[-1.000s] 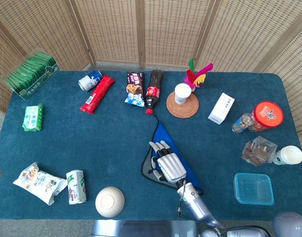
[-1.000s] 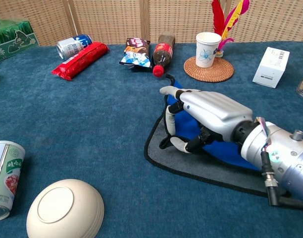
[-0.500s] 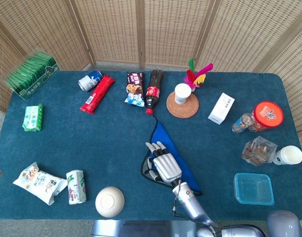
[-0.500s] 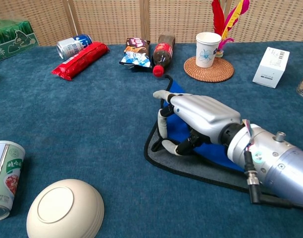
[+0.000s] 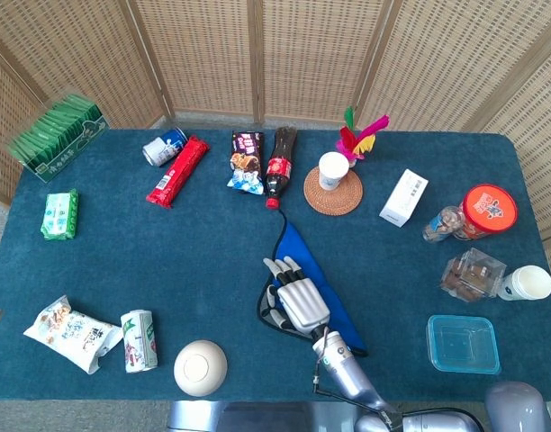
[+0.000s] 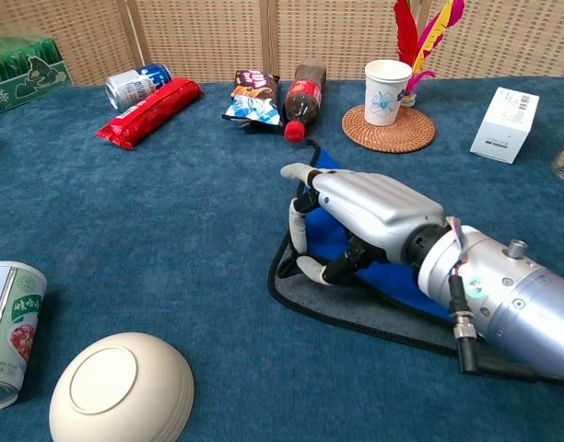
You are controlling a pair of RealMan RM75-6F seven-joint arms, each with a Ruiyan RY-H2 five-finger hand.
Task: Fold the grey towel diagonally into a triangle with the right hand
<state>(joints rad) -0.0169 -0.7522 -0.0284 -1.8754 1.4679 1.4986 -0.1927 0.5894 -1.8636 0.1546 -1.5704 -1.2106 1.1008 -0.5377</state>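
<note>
Towel (image 5: 334,306) (image 6: 356,299) lies folded in a triangle, blue side up. Right hand (image 5: 298,301) (image 6: 360,216) rests on it, fingers (image 6: 297,173) spread & bent, pinching its edge.

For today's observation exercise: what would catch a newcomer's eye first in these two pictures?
First, the silver right hand resting on the folded towel, grey beneath and blue on top, at the table's near middle. Then the bright feathers behind the paper cup on its woven coaster, at the far side.
</note>
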